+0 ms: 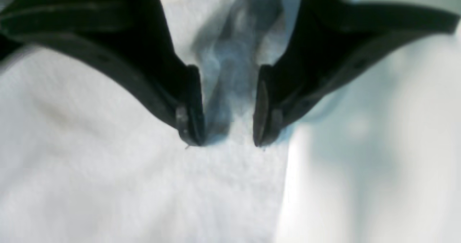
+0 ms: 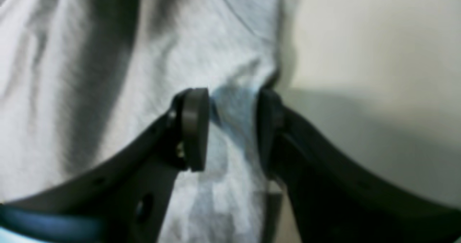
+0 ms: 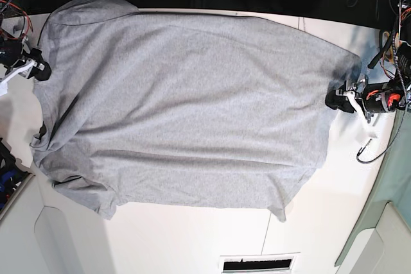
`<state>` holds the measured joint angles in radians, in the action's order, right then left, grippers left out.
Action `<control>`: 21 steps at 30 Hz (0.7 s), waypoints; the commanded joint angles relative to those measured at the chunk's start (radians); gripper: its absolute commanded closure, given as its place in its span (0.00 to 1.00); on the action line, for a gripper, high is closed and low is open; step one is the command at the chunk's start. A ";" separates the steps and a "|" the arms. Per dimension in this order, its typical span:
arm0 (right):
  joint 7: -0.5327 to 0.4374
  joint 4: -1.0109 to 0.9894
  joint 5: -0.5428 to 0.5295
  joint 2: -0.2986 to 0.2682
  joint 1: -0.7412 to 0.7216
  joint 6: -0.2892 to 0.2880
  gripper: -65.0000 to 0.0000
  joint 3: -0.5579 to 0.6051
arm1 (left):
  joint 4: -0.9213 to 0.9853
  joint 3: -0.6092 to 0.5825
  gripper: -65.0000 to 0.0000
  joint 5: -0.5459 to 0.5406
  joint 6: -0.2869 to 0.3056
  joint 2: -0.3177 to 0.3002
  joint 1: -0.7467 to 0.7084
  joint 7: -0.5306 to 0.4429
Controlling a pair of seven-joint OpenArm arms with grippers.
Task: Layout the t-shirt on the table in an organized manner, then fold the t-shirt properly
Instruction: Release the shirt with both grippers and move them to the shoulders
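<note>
I see the t-shirt (image 3: 186, 107) spread flat, plain side up, across the desk (image 3: 192, 235), its long axis running straight from one pincer to the other, so each arm stands at an opposite end of the cloth and neither is nearer. The left pincer (image 1: 228, 127) is spread with its tips low over the shirt's edge, fabric lying between and ahead of them, unpinched. The right pincer (image 2: 232, 127) likewise stands parted astride a raised ridge of the edge cloth, with bare desk just beside its outer tip.
</note>
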<state>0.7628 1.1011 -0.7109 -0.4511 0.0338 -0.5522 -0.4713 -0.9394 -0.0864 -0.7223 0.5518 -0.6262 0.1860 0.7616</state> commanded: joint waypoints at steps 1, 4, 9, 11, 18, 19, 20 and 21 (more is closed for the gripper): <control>-0.002 0.013 -0.003 -0.011 -0.005 -0.006 0.66 -0.006 | -0.003 0.003 0.59 0.074 -0.052 -0.017 0.001 0.019; -0.003 0.013 -0.004 0.018 -0.012 -0.006 0.86 -0.001 | -0.003 0.003 0.79 0.139 -0.069 -0.003 -0.004 0.024; -0.031 0.013 0.038 0.054 -0.045 -0.005 1.00 0.038 | -0.003 0.003 1.00 0.147 -0.065 0.018 -0.003 0.004; -0.070 0.008 0.090 0.052 -0.065 -0.004 1.00 0.049 | -0.003 0.003 1.00 0.146 -0.065 0.030 0.001 -0.003; -0.143 -0.043 0.252 0.043 -0.206 -0.002 1.00 0.057 | -0.003 0.003 1.00 0.148 -0.070 0.085 0.052 -0.003; -0.149 -0.064 0.269 0.042 -0.235 -0.002 1.00 0.057 | -0.003 0.003 1.00 0.148 -0.070 0.095 0.063 -0.003; -0.159 -0.093 0.286 0.040 -0.268 -0.002 1.00 0.059 | -0.003 0.003 1.00 0.149 -0.070 0.104 0.073 -0.003; -0.172 -0.127 0.301 0.034 -0.300 -0.002 1.00 0.063 | -0.003 0.003 1.00 0.148 -0.070 0.114 0.084 -0.003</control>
<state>0.6121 0.9577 -0.3988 -0.3923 -0.2470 -0.5564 -0.4053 -0.9390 -0.0841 -0.5827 0.4831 -0.5034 0.2596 0.7414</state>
